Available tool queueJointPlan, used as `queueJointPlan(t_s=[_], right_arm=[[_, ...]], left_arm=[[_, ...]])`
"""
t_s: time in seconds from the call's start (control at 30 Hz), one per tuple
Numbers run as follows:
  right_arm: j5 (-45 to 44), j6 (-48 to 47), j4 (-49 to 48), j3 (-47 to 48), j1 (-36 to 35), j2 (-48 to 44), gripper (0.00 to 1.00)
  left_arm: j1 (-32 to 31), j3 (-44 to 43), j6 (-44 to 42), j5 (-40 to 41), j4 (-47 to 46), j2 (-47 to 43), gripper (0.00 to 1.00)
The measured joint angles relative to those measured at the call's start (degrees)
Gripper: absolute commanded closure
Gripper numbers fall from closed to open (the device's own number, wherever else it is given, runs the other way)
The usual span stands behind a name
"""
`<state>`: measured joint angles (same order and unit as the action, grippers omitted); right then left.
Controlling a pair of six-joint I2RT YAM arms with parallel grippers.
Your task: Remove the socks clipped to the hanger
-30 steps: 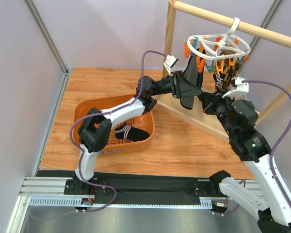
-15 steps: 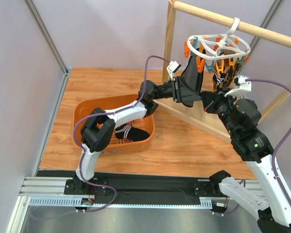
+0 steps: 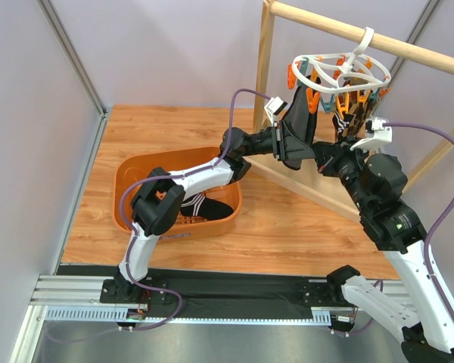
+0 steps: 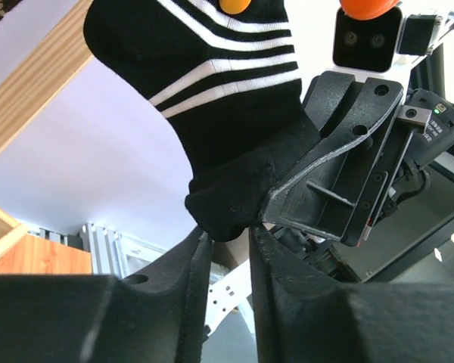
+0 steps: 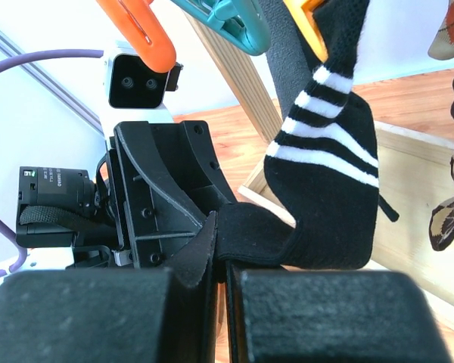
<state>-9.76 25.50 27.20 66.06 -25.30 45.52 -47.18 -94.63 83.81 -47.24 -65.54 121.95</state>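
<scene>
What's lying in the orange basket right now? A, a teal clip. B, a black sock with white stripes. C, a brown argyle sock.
B: a black sock with white stripes lies inside the orange basket.

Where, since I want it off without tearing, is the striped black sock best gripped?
At the toe, its lowest free-hanging end, coming from below: the striped black sock hangs from a clip pinching its cuff, so a downward pull there should slip it out.

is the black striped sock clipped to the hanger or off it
Clipped: the sock hangs from an orange clip at its cuff.
</scene>
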Motion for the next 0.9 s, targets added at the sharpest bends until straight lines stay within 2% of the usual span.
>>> queueJointPlan(t_s=[0.07,0.17,0.23,0.3,0.33,0.37,0.43,0.47,0.53,0.7,0.9], right_arm=[[0.00,0.00,0.00,0.00,0.00,-0.11,1.00],[-0.02,0.00,0.00,0.00,0.00,-0.48,1.00],[-0.02,0.00,0.04,0.00,0.00,-0.70,1.00],[-0.02,0.02,0.04,0.00,0.00,-0.83,0.93],[-0.02,0.09,0.07,0.00,0.00,-0.85,0.88],[-0.04,0.15,0.09,0.00,0.02,-0.85,0.72],[-0.13,0.39,0.26,0.00,0.04,-0.90,0.57],[-0.31,0.44,0.83,0.17,0.07,-0.90,0.46],[-1.57,0.44,3.82,1.70,0.07,-0.74,0.38],[-8.41,-0.59,13.14,9.70,0.07,1.09,0.34],[-15.76,-6.12,17.90,20.46,0.11,4.90,0.38]], left_arm=[[0.00,-0.17,0.35,-0.04,-0.02,0.00,0.73],[0.00,-0.70,0.90,-0.02,-0.13,0.02,0.86],[0.00,-0.81,1.22,0.11,-0.22,0.02,1.00],[0.00,-0.81,1.42,0.26,-0.28,0.02,1.00],[0.00,-0.81,1.44,0.33,-0.28,0.02,1.00],[0.00,-0.81,1.46,0.39,-0.28,0.02,1.00],[0.00,-0.81,1.44,0.42,-0.24,0.02,1.00],[0.00,-0.81,1.40,0.42,-0.20,0.02,1.00],[0.00,-0.81,1.33,0.46,-0.17,0.02,1.00],[0.00,-0.81,0.63,0.81,0.83,0.02,1.00],[0.00,-0.81,-0.35,1.11,1.68,0.02,1.00]])
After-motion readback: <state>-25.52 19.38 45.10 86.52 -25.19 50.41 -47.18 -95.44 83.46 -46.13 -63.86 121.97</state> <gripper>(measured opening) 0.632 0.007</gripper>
